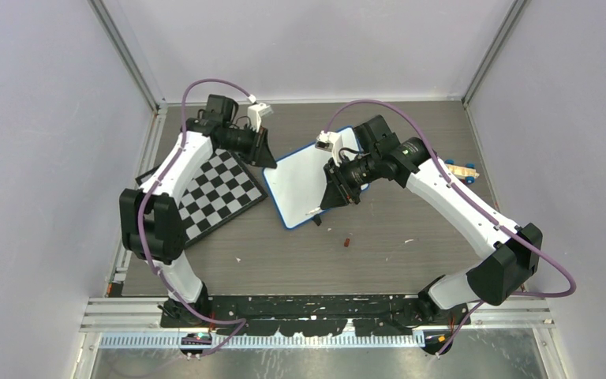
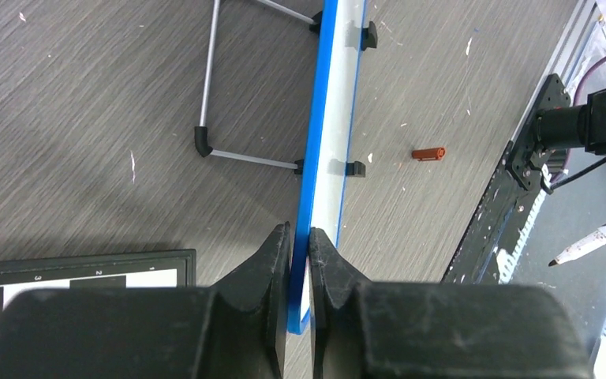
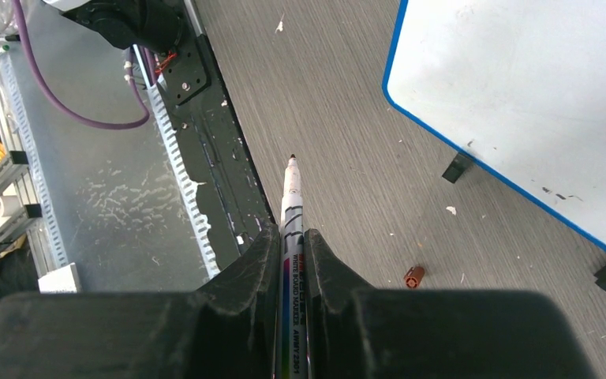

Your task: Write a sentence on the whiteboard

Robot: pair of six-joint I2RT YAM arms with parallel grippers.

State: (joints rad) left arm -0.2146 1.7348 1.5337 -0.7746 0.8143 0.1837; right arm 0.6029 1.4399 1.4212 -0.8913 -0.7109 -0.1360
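Setting: grey wood-grain table [image 1: 410, 260] boxed in by pale walls, seen from above, with both arm bases along the bottom edge.
Whiteboard: the blue-framed whiteboard [image 1: 308, 181] sits mid-frame in the overhead view, turned at an angle.
Left claw: my left claw [image 2: 300, 233] is pinched tight on the board's blue frame at its upper-left edge.
Right claw: my right claw [image 3: 290, 237] is clamped round a marker [image 3: 292, 193], uncapped, its tip over the board's white face, near the lower edge.
Progress: I see no words on the white face, only a few faint specks near one edge. I judge the grips are ready but the writing itself is all left to do.
Around: a checkered chessboard [image 1: 221, 193] lies just left of the whiteboard. A small brownish-red cap [image 1: 348, 240] rests on the table below the board.
In the way: nothing lies between tip and board. The cap is near my right arm's path, and the board could shift under pen pressure.
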